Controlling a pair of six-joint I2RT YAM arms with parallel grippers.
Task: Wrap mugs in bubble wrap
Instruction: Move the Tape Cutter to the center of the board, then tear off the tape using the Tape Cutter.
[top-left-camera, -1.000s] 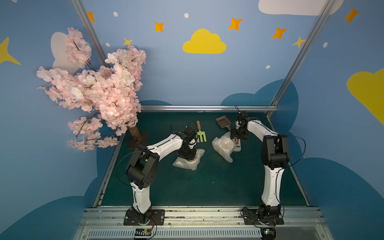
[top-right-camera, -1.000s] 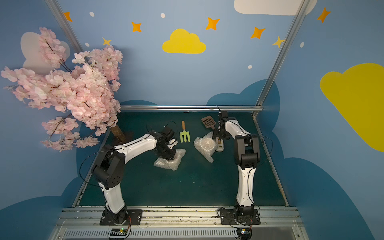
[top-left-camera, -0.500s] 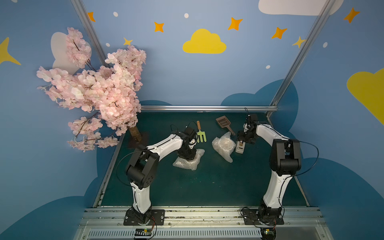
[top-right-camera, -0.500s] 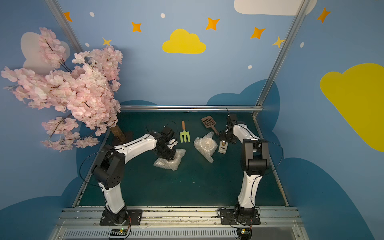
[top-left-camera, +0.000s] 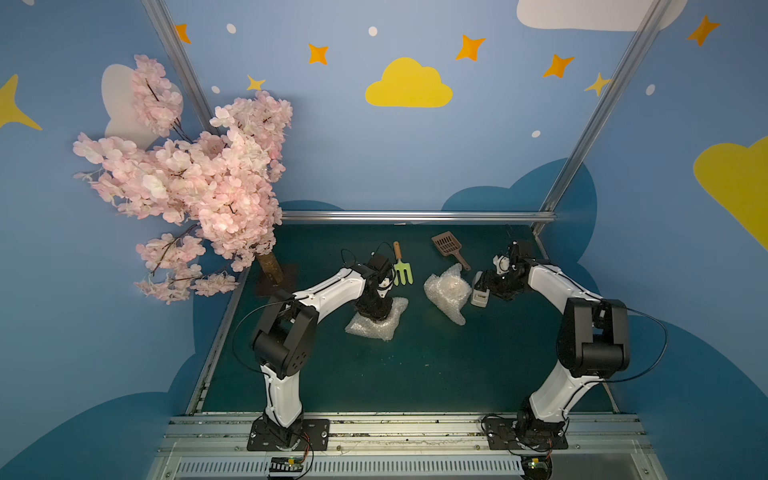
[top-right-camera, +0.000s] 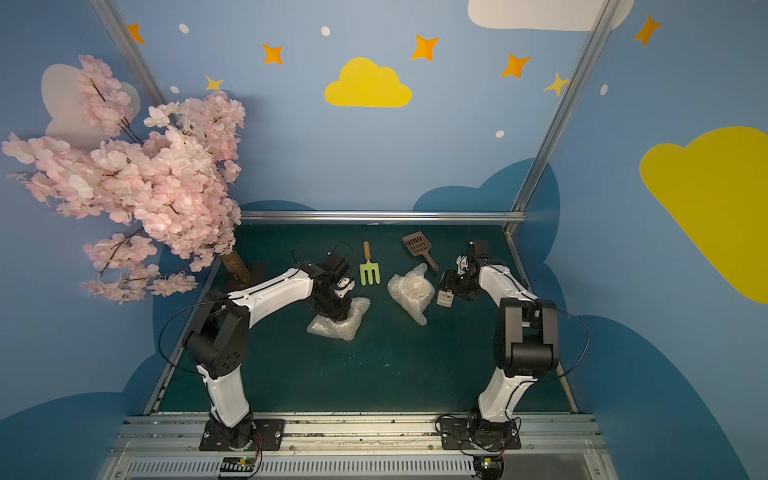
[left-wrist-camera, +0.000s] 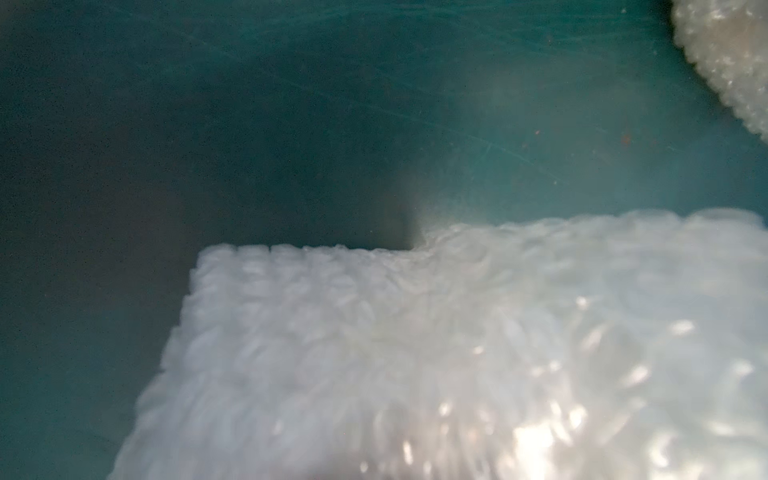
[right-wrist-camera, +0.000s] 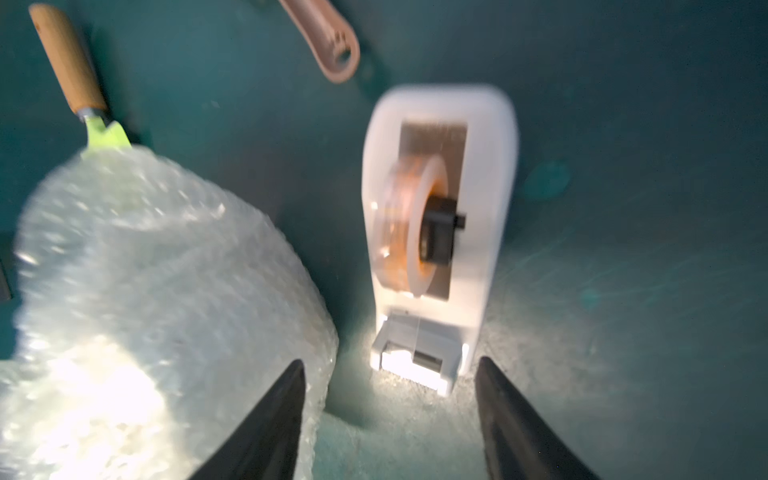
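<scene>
Two bundles of bubble wrap lie on the green table. My left gripper (top-left-camera: 376, 309) is pressed down into the left bundle (top-left-camera: 390, 322), which fills the lower half of the left wrist view (left-wrist-camera: 457, 353). Its fingers are buried in the wrap. The right bundle (top-left-camera: 446, 291) bulges with a pale rounded shape inside. No mug shows openly. My right gripper (right-wrist-camera: 389, 361) is open just right of that bundle (right-wrist-camera: 145, 291). Its fingertips (right-wrist-camera: 291, 386) straddle the cutter end of a white tape dispenser (right-wrist-camera: 436, 208) without touching it. In both top views the right gripper (top-right-camera: 451, 286) is low beside the dispenser (top-right-camera: 444, 298).
A green hand fork with a wooden handle (top-left-camera: 402, 270) and a brown slotted scoop (top-left-camera: 449, 247) lie behind the bundles. A pink blossom tree (top-left-camera: 199, 187) stands at the back left, its trunk (top-left-camera: 270, 268) on the table. A metal rail (top-left-camera: 415, 216) borders the back.
My right arm has swung its elbow out to the right and brought the gripper a little higher, over to the tape dispenser's end. The left arm stays on the left bundle.
</scene>
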